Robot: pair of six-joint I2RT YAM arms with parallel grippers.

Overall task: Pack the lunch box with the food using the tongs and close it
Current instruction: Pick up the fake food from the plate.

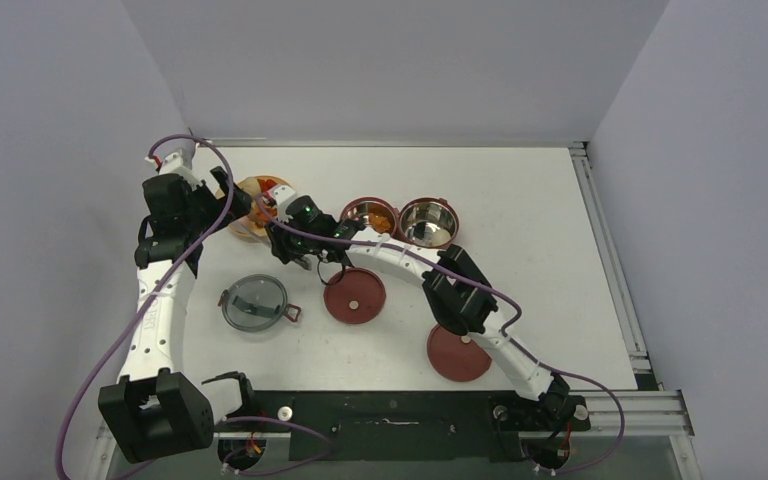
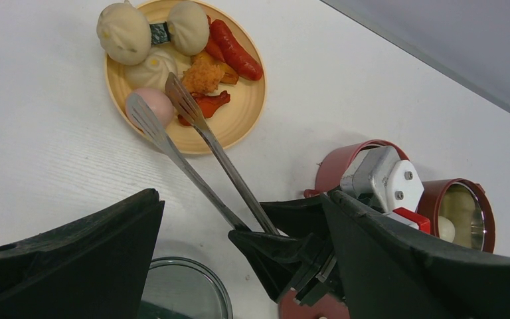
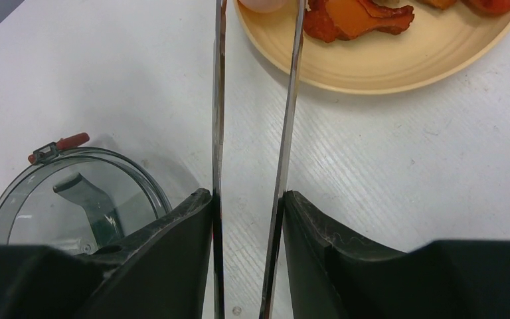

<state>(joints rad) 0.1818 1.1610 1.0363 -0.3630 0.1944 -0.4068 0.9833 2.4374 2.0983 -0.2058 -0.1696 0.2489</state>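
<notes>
The tongs run from my right gripper, which is part open around their two arms, up to the yellow plate. Their tips stand either side of a whitish egg-like piece. More food lies on the plate: a red sausage, an orange fried piece and pale buns. My left gripper hovers wide open above the tongs, holding nothing. Two maroon lunch box containers stand open to the right of the plate.
The grey translucent lid lies near the left arm. Two flat maroon lids lie nearer the bases, the second partly under the right arm. The right arm stretches across the table in front of the containers.
</notes>
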